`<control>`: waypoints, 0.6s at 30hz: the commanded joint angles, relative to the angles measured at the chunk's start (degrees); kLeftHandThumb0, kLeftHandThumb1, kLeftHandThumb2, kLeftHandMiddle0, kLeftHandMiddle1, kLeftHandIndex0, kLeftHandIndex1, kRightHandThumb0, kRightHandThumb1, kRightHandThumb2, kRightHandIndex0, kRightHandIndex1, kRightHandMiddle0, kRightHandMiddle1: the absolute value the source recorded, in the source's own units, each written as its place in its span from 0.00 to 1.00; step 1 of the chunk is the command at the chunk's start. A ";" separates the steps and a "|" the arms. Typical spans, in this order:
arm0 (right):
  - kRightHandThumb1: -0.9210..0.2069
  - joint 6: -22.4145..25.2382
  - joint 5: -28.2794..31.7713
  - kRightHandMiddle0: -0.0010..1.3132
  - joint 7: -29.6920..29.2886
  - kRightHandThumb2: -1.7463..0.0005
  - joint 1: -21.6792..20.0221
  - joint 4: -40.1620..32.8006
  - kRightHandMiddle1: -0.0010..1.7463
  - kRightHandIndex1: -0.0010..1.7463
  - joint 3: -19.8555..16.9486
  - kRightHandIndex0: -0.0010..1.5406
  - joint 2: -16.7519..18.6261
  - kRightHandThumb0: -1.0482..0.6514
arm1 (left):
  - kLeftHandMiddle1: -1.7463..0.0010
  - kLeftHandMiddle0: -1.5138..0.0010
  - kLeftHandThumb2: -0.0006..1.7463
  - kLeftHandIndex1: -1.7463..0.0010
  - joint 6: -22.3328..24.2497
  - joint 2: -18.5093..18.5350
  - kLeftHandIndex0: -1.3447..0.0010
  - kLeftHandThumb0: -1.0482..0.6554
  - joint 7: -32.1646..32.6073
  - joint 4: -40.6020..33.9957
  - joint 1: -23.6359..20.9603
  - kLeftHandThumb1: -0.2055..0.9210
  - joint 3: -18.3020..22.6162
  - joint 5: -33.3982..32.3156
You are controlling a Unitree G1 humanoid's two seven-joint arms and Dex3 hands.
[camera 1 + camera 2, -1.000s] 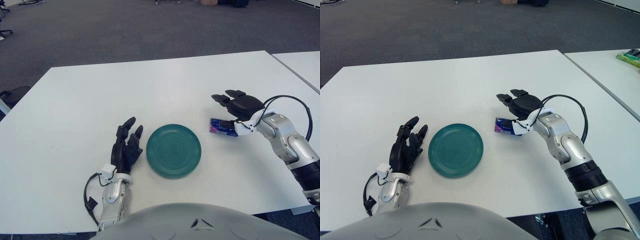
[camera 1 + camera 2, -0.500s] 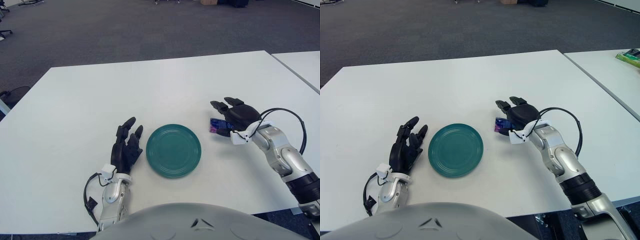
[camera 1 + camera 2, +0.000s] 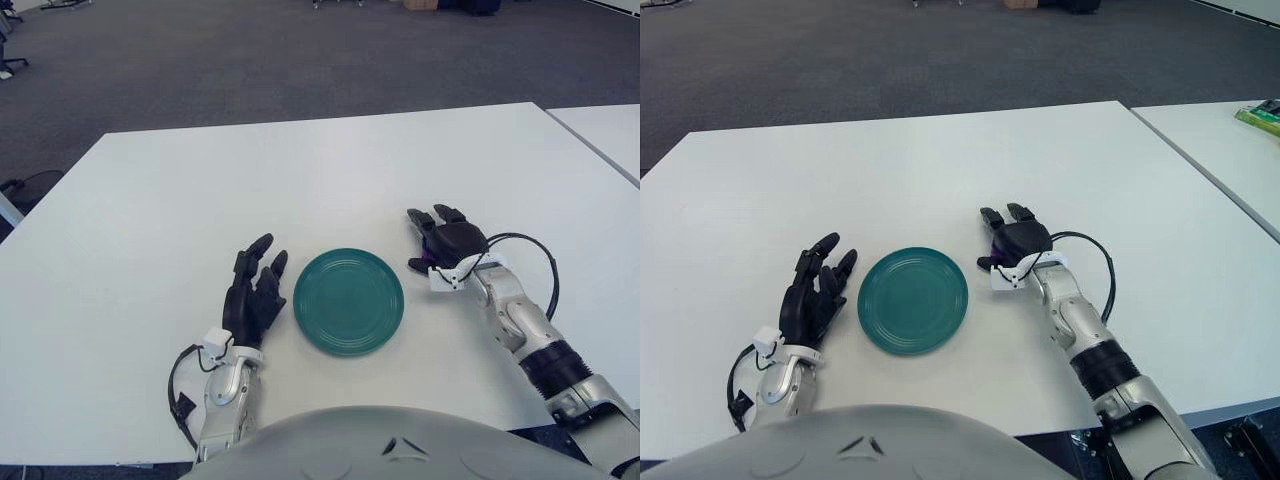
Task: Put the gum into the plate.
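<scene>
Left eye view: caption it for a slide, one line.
Right hand covers the gum beside the green plate; left hand rests open.

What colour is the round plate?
The plate is dark teal green, seen best in the left eye view.

Teal plate (image 3: pixel 348 301) w/ ringed grooves, white table (image 3: pixel 200 200), black hands, purple gum (image 3: pixel 986 262) barely showing.

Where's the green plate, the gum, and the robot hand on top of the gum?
plate (image 3: pixel 348 301), left eye view, middle of the dish.
gum (image 3: pixel 986 262), right eye view, purple edge peeking from under the hand.
right hand (image 3: pixel 450 240), left eye view, back of the hand, covering the gum.
</scene>
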 commanded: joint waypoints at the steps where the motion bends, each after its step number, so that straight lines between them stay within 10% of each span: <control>1: 0.00 0.66 0.78 0.00 -2.94 0.50 0.04 5.75 0.09 0.00 1.06 0.06 1.70 0.00 | 0.98 0.64 0.47 0.50 2.22 0.23 0.94 0.17 -0.11 1.06 0.08 1.00 0.44 -0.45; 18: 0.00 -4.62 6.05 0.00 -13.98 0.58 -15.32 43.91 0.25 0.03 2.65 0.20 6.08 0.05 | 0.97 0.63 0.45 0.49 2.79 -0.23 0.92 0.15 0.11 0.00 0.48 1.00 -0.11 -0.15</control>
